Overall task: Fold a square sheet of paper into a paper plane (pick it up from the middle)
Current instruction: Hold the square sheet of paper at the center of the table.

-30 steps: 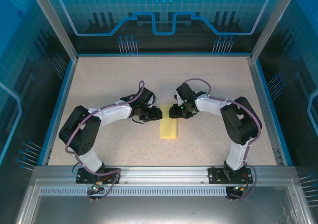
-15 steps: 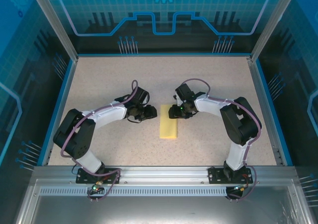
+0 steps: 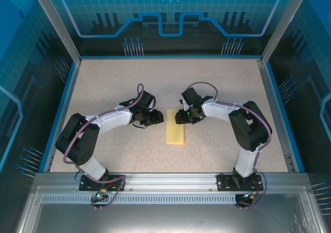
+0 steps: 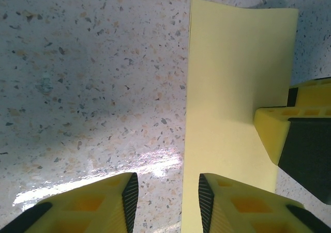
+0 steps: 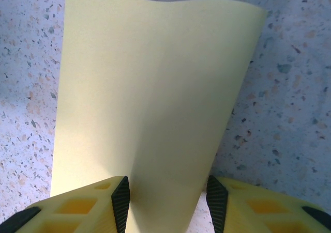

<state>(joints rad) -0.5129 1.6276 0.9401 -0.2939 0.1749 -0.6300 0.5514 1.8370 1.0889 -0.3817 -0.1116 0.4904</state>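
The square sheet of paper lies mid-table as a narrow pale-yellow rectangle, folded in half lengthwise; it has no paper plane shape. My left gripper hovers just left of the strip's far end, open. In the left wrist view the left gripper straddles the paper's left edge. My right gripper is at the strip's far right corner. In the right wrist view the right gripper stands open over the paper, whose right side bows up off the table.
The speckled tabletop is ringed by a blue rim and aluminium posts. A yellow finger of the right gripper reaches over the paper's right edge, close to my left gripper.
The left arm has drawn back to the left, so its gripper is off the paper's far end. The right gripper has barely shifted. The paper lies where it was.
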